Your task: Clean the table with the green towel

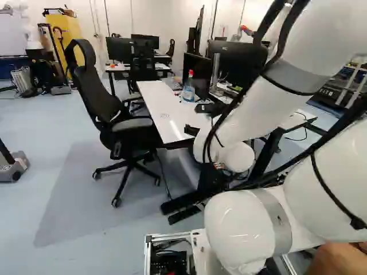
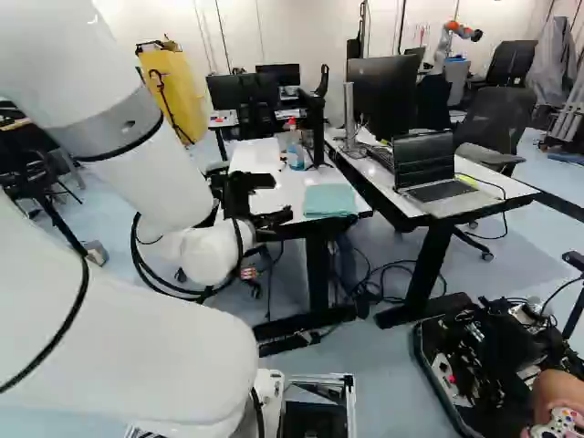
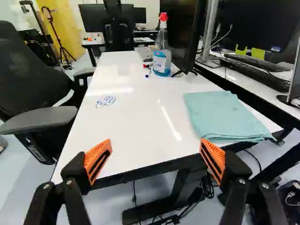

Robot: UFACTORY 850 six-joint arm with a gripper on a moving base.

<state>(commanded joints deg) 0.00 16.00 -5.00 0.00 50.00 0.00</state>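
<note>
The table and its contents, seen from the near edge, where near means closest to the arm. The pincer (image 2: pixel 278 198) is at the near end of the table (image 3: pixel 136 122); its two fingers, with orange pads (image 3: pixel 97 160), stand wide apart with nothing between them. The towel (image 3: pixel 225 115), pale green and folded flat in layers, lies at the near right corner, its near side along the near edge. A blue scribble (image 3: pixel 105 101) marks the surface toward the left edge, roughly midway along the table. Farther back, toward the right edge, a bottle (image 3: pixel 161 56) of blue liquid with a red cap stands upright just beside a monitor (image 3: pixel 183 28); a few markers (image 3: pixel 147 71) lie to its left. A chair (image 3: pixel 37 115) stands along the left edge. To the right, a second desk (image 2: pixel 365 169) carries an open laptop (image 2: pixel 427 172).
</note>
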